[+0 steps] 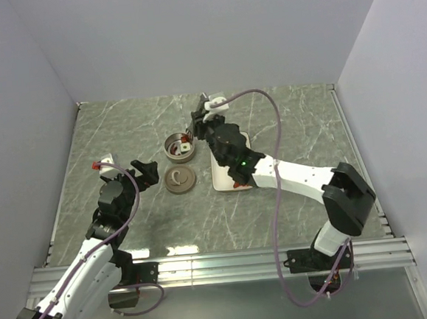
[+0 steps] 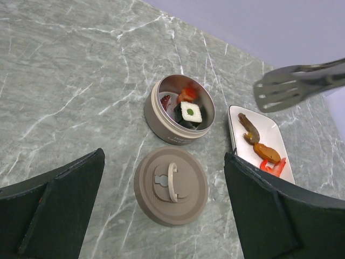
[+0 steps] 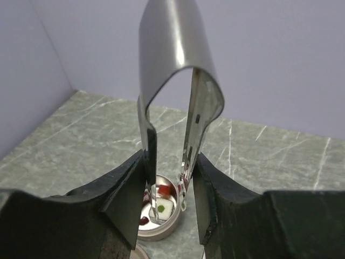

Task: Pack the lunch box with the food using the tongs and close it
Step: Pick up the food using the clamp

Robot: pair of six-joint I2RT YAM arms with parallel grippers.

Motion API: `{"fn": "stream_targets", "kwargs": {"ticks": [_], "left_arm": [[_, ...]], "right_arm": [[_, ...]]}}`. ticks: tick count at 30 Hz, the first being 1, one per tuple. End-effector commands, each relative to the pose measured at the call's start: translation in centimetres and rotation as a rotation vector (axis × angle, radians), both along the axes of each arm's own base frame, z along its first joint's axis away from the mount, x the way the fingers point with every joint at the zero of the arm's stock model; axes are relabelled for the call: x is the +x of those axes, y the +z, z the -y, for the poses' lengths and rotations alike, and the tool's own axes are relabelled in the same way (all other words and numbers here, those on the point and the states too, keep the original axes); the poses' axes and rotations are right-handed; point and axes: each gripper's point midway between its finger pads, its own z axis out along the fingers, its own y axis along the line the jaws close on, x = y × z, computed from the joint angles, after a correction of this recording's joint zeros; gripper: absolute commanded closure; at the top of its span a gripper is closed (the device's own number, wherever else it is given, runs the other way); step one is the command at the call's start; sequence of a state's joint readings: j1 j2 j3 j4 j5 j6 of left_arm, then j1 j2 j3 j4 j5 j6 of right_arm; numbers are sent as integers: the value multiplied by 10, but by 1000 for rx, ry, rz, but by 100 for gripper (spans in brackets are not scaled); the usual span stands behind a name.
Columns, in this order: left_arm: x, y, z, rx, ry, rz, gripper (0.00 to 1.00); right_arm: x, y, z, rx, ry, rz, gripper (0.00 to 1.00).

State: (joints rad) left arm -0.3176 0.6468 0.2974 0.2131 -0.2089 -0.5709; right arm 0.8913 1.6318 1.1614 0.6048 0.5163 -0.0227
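Observation:
The lunch box [image 2: 179, 109], a small round tin, stands open with a white cube with a green centre [image 2: 190, 113] and red pieces of food inside. Its brown lid [image 2: 171, 185] lies flat on the table just in front of it. My left gripper [image 2: 164, 162] hangs open left of the lid, holding nothing. My right gripper [image 3: 170, 172] is shut on the tongs [image 3: 172, 70]. The tongs' tips [image 3: 156, 208] hang slightly apart over the tin [image 3: 159, 216], with nothing between them. A shrimp [image 2: 249, 127], an orange piece [image 2: 268, 152] and a red piece [image 2: 274, 166] lie on the plate.
The white rectangular plate [image 1: 232, 165] sits right of the tin [image 1: 179, 147], partly under my right arm. The lid [image 1: 179, 180] lies right of my left gripper [image 1: 146, 172]. Grey walls close in the marble table on three sides.

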Motion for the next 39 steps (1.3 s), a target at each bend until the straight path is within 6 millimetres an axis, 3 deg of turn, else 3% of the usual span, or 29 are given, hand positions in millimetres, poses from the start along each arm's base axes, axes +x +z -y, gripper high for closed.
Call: {"fn": "stream_targets", "kwargs": {"ticks": [1,8,18,28,39], "left_arm": [[3,6,1,-15,4,27,1],[9,6,7,-6,-25,27,1],[21,8,14,14,-46,32,1],[35,4,22,38,-77,19,1],[37,7,23,39,-77,30,1]], "right_arm": [[-7,20,24,70,-53,40,55],[-24,-15,64,45,-146,-31,56],[-46,-41,110,-17,-266,-75,56],[-50,-61,114,-80,-264,-114,55],[-60,-89,117,-148,-211,-150,51]]}}
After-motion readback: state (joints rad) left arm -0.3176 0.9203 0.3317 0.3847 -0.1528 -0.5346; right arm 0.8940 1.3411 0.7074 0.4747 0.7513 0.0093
